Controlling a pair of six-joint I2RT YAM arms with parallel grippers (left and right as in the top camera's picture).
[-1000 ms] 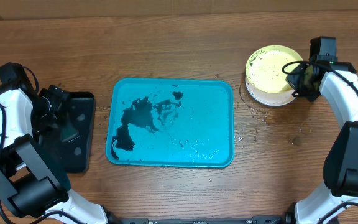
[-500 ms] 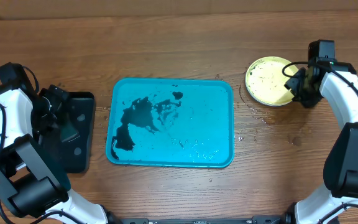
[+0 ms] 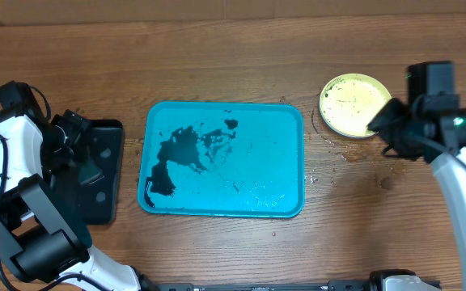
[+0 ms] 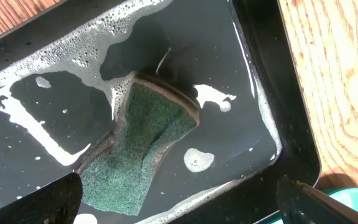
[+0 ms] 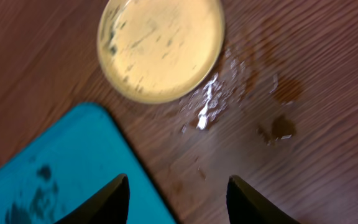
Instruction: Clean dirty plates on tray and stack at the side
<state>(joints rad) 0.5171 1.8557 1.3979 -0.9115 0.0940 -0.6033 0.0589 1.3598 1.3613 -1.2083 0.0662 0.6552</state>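
R fingers [image 5: 112,202] wide, empty; L fingers [image 4: 42,204] wide over sponge [image 4: 143,149].

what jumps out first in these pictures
The big teal tray sits mid-table, its left half smeared with dark puddles, no plates on it. A yellow-green plate lies on wet wood to its upper right, and a green sponge lies in the soapy black tray at far left.

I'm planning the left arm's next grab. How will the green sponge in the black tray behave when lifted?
The sponge looks bent and creased, so it is probably soft and would squash under a grip. It lies in foamy water in the black tray, so it is likely soaked, slippery and apt to drip.
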